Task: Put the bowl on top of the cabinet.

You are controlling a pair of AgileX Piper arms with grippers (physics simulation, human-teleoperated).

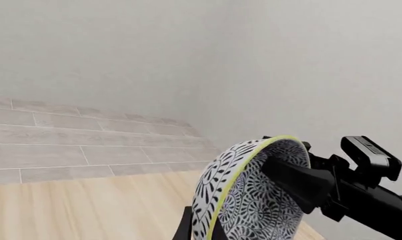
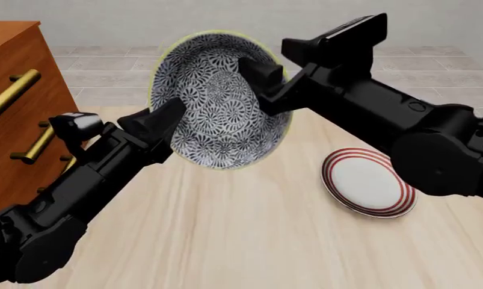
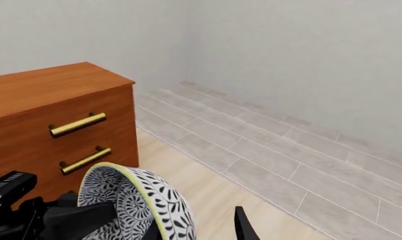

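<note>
The bowl is up in the air above the table, tipped on its side so its patterned inside faces the front camera, with both arms gripping it at once. The left gripper comes up from the lower left and pinches the bowl's left rim, one finger inside the bowl and the other behind the wall. The right gripper reaches in from the right and pinches the upper right rim in the same way — one dark finger lies across the inner pattern.

In the left wrist view the bowl stands on edge, its pale yellow rim running up the middle, and the right gripper clamps the rim from the far side. The left arm's own fingers are barely in that picture. In the right wrist view the bowl sits low in the frame with the left gripper holding it from the other side.

The cabinet stands at the left edge of the front view, just beside the left arm, its top about level with the bowl's upper rim — the bowl is to the right of it, not over it. A plate with red rings lies flat on the table under the right arm
</note>
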